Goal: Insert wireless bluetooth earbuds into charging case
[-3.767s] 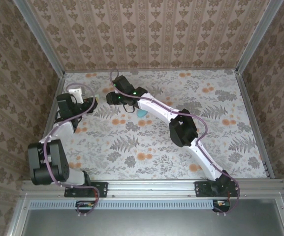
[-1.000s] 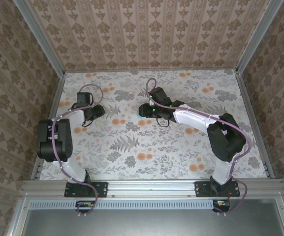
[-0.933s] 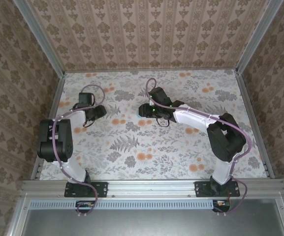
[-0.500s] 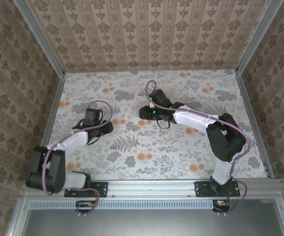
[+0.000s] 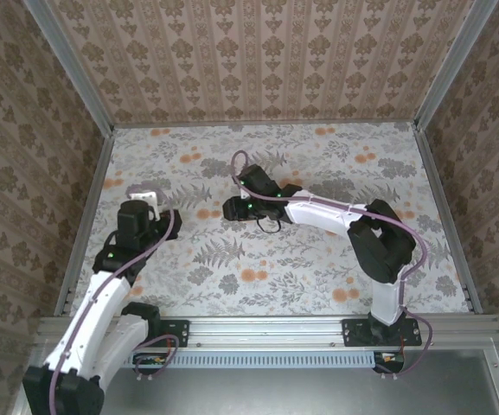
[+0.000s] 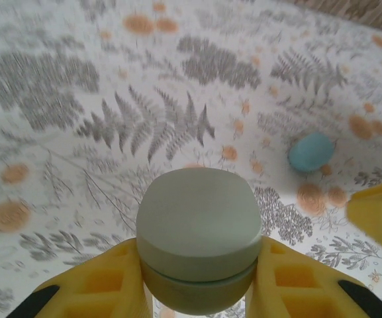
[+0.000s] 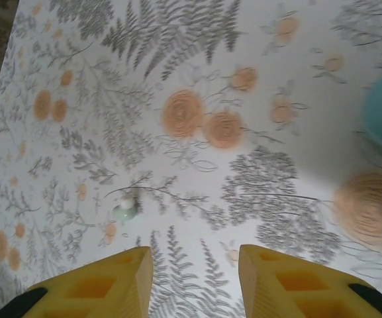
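The left gripper (image 6: 199, 268) is clamped on the charging case (image 6: 197, 222), its 2 yellow fingers (image 6: 104, 285) pressed against either side, over the left part of the flowered table (image 5: 318, 277). The case is a pale, rounded pebble. Its lid is shut along a thin seam, so nothing inside shows. The right gripper (image 7: 191, 278), nearer the middle, stands parted with nothing between its fingers. Just beyond them lies 1 tiny pale earbud (image 7: 125, 211). A teal-blue oval piece (image 6: 310, 151) rests on the table, right of the held case.

Soft, even light, faint shadows (wrist views blurred toward edges)
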Motion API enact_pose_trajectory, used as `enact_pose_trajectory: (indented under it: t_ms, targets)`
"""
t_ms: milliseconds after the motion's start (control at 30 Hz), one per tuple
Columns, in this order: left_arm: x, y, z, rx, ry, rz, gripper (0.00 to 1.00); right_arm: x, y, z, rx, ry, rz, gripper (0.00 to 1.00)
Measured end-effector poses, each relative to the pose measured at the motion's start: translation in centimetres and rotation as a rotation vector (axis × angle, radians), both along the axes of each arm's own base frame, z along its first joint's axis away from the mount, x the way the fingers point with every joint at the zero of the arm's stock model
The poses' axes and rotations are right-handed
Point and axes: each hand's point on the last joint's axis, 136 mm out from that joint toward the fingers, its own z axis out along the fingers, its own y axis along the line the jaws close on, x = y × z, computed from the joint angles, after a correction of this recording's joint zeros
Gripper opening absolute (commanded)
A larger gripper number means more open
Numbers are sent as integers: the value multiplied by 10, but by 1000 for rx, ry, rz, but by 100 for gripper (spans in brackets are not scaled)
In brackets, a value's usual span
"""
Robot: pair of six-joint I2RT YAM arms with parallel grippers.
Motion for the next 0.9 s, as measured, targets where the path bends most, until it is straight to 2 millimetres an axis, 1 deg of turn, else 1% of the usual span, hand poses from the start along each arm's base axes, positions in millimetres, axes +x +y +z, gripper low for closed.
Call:
enact_pose_trajectory:
  t_ms: [133,233,367,400,467,500,567,633,700,733,800,833,900]
  targets:
    - [-6,9,29,39,-119,-31,0,-2,38,-3,6,-4,85,40]
    - [-14,2,42,63,-189,-118,0,-13,54,-9,24,24,132,40]
    - [-28,-18,56,80,-281,-288,0,-29,61,-6,73,51,184,39]
    - [-32,-25,58,83,-301,-339,0,-35,59,-2,88,52,197,39]
    - [-39,-38,62,80,-336,-441,0,-50,48,6,111,55,219,39]
    - [-44,-45,64,77,-356,-499,0,-59,41,13,124,47,232,38]
    - [-53,-57,67,66,-389,-596,0,-77,26,34,157,20,259,38]
    - [-61,-68,72,52,-426,-683,0,-95,11,68,204,-38,290,38]
    - [-67,-75,77,33,-457,-748,0,-111,3,101,253,-105,319,38]
    - [-70,-79,79,22,-471,-778,0,-120,1,119,279,-144,338,38]
    - [-74,-84,83,1,-490,-823,0,-135,1,145,321,-201,376,38]
    - [-75,-87,85,-10,-498,-843,0,-141,3,154,338,-222,393,38]
    - [-77,-90,88,-23,-510,-869,0,-150,7,160,347,-239,420,38]
